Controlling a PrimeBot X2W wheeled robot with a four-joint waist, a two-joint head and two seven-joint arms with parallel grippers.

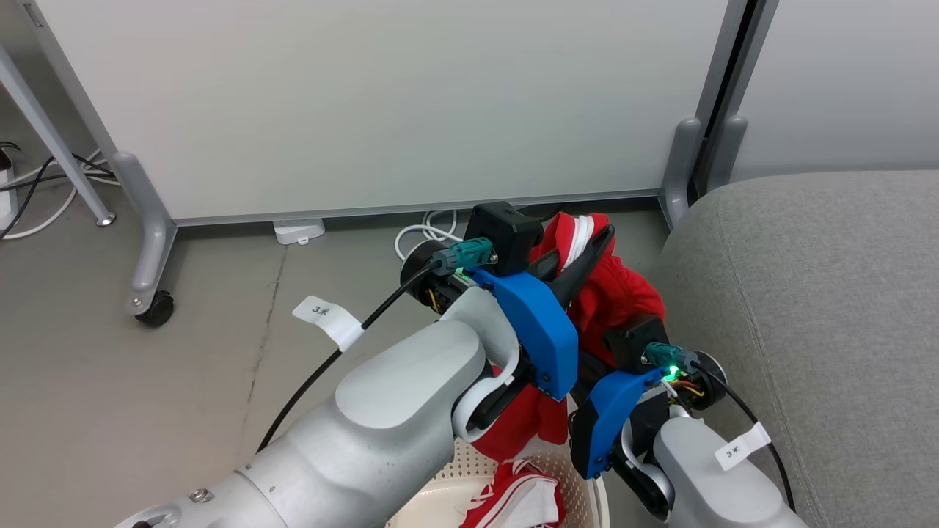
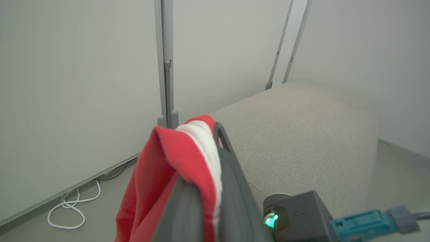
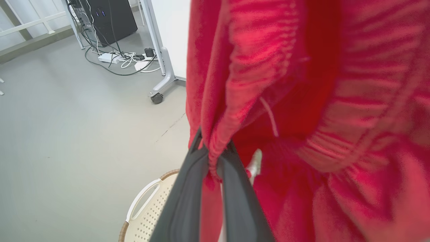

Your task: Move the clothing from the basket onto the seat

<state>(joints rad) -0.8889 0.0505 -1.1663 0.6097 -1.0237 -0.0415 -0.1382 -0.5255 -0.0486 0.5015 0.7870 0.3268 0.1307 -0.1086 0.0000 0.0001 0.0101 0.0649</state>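
Two grips on one red garment [image 1: 620, 293] — left gripper [image 1: 596, 246] had its fingers clenched on the white-striped edge, up high; right gripper [image 3: 213, 148] had its fingers pinched on a bunched fold lower down. Garment hung above the basket [image 3: 147, 211], just beside the seat [image 1: 807, 293] — couldn't tell if it touched. Second garment [image 1: 521, 499], red with white stripes, lay in the basket. Pale partition [image 1: 367, 110] stood behind.
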